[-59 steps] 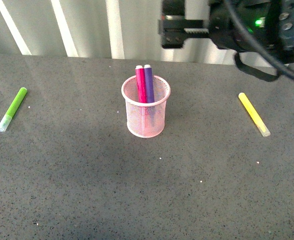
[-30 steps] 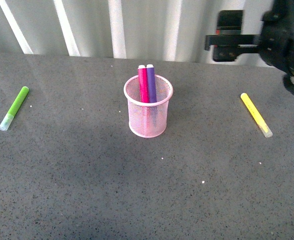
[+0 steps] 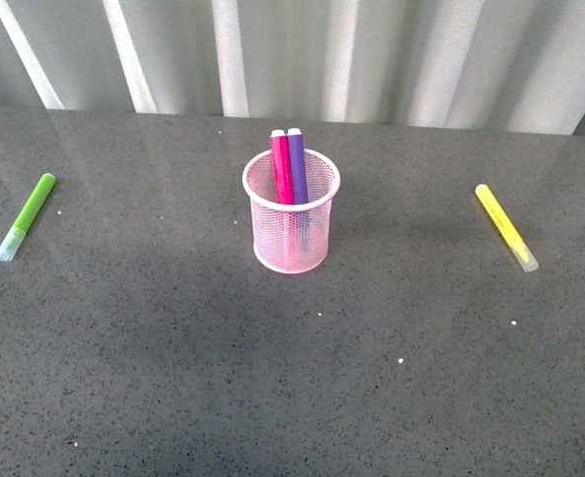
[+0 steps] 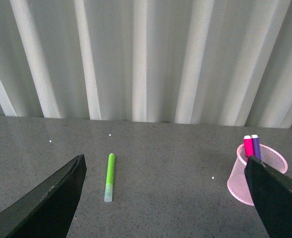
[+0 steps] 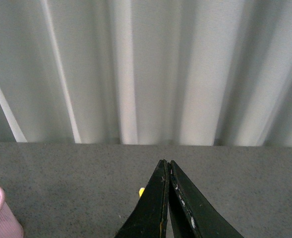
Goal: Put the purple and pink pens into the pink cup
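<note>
Though both pens (image 3: pixel 288 167) in cup (image 3: pixel 290 227), wide bare tabletop (image 3: pixel 272 378)

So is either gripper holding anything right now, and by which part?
Nothing is held. The left gripper is wide open and empty; the right gripper is closed with nothing between its fingers.

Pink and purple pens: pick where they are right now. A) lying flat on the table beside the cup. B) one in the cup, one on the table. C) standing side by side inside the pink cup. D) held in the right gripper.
C: in the front view the pink pen and purple pen stand together inside the pink cup, their ends rising above its rim.
</note>
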`<state>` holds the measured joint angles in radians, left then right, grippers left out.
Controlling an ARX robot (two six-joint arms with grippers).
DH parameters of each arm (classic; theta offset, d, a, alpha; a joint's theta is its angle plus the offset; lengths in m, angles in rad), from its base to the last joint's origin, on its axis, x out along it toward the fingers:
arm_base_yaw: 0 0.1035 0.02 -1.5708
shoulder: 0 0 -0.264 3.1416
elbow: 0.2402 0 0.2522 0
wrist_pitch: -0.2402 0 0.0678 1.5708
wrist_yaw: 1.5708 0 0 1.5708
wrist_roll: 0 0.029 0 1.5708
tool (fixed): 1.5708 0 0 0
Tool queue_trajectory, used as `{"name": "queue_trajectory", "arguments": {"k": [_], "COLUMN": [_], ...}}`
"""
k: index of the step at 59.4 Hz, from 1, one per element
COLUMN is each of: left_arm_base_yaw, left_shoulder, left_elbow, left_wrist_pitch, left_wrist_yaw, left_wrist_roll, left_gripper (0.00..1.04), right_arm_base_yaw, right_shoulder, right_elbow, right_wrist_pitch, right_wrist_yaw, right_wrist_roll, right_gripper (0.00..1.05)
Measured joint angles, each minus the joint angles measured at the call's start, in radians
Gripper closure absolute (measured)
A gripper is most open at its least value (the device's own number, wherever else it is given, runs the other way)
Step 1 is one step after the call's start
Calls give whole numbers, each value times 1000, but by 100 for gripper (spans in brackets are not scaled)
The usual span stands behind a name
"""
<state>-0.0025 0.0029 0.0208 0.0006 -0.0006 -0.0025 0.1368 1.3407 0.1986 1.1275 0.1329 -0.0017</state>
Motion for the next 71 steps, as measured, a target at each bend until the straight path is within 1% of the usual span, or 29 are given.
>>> {"name": "queue_trajectory", "arguments": {"k": [20, 24, 30, 36, 43, 51, 71], "left_arm_base_yaw": [0, 0, 0, 0, 0, 0, 0], "left_shoulder": [0, 0, 0, 0, 0, 0, 0], "left_elbow": [0, 0, 0, 0, 0, 0, 0], "left_wrist_pitch": [0, 0, 0, 0, 0, 0, 0], "left_wrist_yaw": [0, 0, 0, 0, 0, 0, 0], "left_wrist_roll": [0, 0, 0, 0, 0, 0, 0], "left_gripper": [7, 7, 7, 7, 7, 7, 7], "right_arm_base_yaw": [-56, -104, -132, -134, -134, -134, -134], "right_shoulder": [-260, -320, -404, -481, -626, -740, -938], "right_elbow": [-118, -134, -153, -167, -179, -181, -182], "right_wrist_pitch": [-148, -191, -253, -315, -438, -540, -724], "right_wrist_yaw": [-57, -123, -127, -132, -132, -132, -132], "right_wrist_roll": [0, 0, 0, 0, 0, 0, 1], "right_gripper": [101, 101, 101, 101, 101, 101, 101]}}
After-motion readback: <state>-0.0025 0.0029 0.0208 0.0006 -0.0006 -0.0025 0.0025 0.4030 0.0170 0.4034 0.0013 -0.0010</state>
